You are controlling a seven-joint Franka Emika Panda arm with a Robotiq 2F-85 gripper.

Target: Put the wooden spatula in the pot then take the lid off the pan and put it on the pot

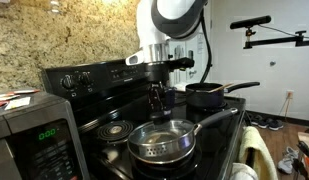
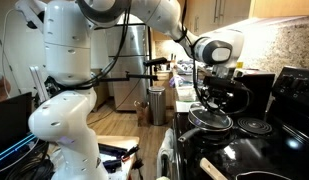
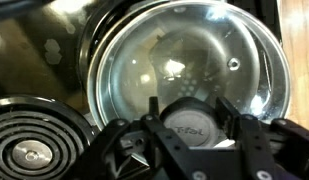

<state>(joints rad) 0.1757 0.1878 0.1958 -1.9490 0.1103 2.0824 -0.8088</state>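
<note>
One lid point(image 3: 194, 60) is sitting on the one pan point(image 1: 154, 157), which is resting at the front of the stove point(image 1: 94, 80). The lid's single knob point(image 3: 194, 122) is showing between the fingers in the wrist view. The one gripper point(image 1: 159, 106) is hovering just above, jaws spread either side of the knob and gripping it. One pot point(image 1: 206, 96) is standing farther back. One coil burner point(image 3: 34, 150) is lying beside the pan.

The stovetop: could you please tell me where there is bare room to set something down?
In an exterior view, the coil burner between the pan and the microwave is bare. Crowded: the lid under the gripper, and the pot behind.
</note>
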